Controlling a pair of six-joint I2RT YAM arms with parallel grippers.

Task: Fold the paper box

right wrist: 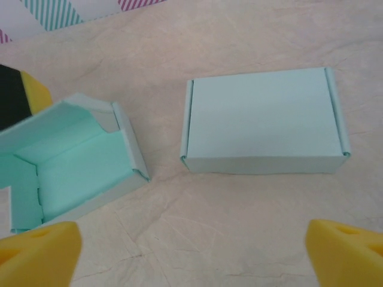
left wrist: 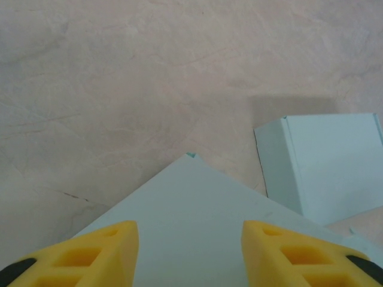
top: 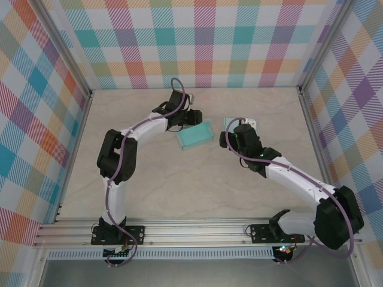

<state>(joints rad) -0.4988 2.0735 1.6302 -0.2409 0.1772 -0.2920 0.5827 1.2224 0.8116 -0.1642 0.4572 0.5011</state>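
Half-made teal box, lid not yet shut

The open box [top: 196,134] has its side walls standing and its inside showing. The left gripper [left wrist: 188,239] is at the far side of the open box, fingers spread wide with what I take for the lid panel [left wrist: 197,203] lying between them. Whether the pads touch the paper I cannot tell. Just right of the open box sits a closed box [right wrist: 263,122], fully folded, and the right gripper [right wrist: 191,239] hangs over it, fingers wide apart and empty. By my reading the walls are done and closing the lid is the step in hand. That calls for swinging the panel over the open box and tucking its front flap inside, perhaps with the right gripper steadying the right-hand wall
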